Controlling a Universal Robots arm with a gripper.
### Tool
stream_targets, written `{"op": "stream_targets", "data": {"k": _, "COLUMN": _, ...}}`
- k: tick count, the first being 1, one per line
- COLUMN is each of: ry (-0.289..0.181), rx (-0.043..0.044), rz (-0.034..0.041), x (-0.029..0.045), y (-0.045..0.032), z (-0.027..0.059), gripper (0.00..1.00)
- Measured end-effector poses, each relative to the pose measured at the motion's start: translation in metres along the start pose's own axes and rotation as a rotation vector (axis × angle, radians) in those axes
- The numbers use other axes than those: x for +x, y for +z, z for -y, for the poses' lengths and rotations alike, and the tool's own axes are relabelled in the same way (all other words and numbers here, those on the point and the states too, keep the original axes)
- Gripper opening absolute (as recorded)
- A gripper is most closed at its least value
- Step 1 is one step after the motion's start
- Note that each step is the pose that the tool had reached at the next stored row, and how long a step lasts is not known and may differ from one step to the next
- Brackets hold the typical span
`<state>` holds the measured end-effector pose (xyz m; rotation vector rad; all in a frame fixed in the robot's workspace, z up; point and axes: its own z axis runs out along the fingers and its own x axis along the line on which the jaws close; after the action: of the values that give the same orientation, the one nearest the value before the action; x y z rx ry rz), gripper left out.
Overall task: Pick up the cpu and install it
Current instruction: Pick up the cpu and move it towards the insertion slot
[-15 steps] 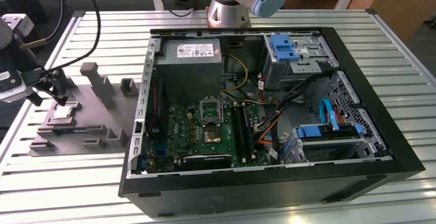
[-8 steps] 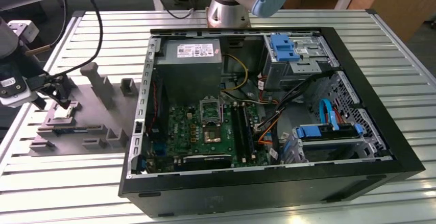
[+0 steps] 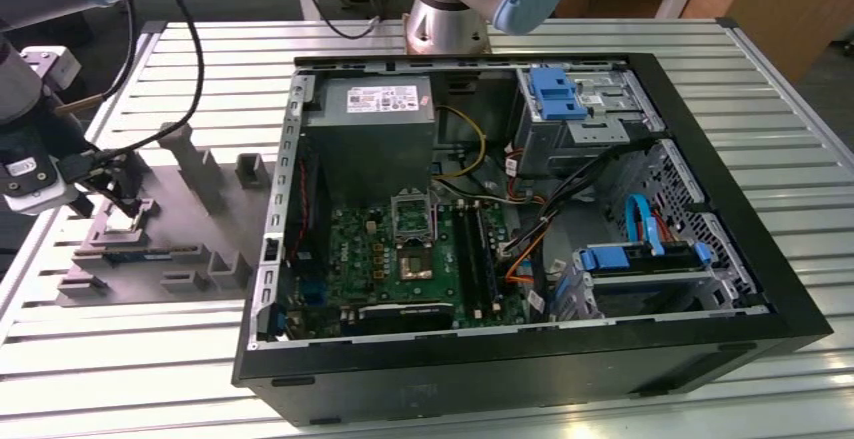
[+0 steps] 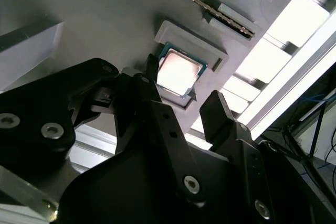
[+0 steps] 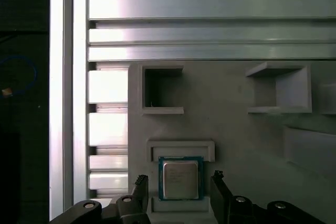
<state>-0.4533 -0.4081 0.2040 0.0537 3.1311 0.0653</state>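
Observation:
The cpu (image 5: 181,178) is a small square chip with a silvery top and a thin greenish rim. It lies flat in a shallow holder on the grey fixture tray (image 5: 236,129). In both wrist views my gripper (image 5: 179,183) is open, with one dark finger (image 5: 140,184) on each side of the chip and a gap between fingers and chip. The second wrist view has the cpu (image 4: 179,70) just beyond my gripper (image 4: 184,103). In the exterior view my gripper (image 3: 123,214) hangs low over the tray (image 3: 160,254) at the exterior view's left.
The open PC case (image 3: 767,299) lies on the slatted metal table (image 3: 801,79), to the right of the tray in the exterior view. Its motherboard carries a metal-framed socket (image 3: 411,221). Upright grey blocks (image 3: 200,174) rise from the tray near my gripper. Cables (image 3: 187,69) trail from the arm.

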Motion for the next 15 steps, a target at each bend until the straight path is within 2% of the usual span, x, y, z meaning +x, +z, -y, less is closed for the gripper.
{"op": "stream_targets", "data": {"k": 15, "ry": 0.0, "rx": 0.0, "rz": 0.0, "x": 0.0001, "y": 0.014, "z": 0.0006, "gripper": 0.59}}
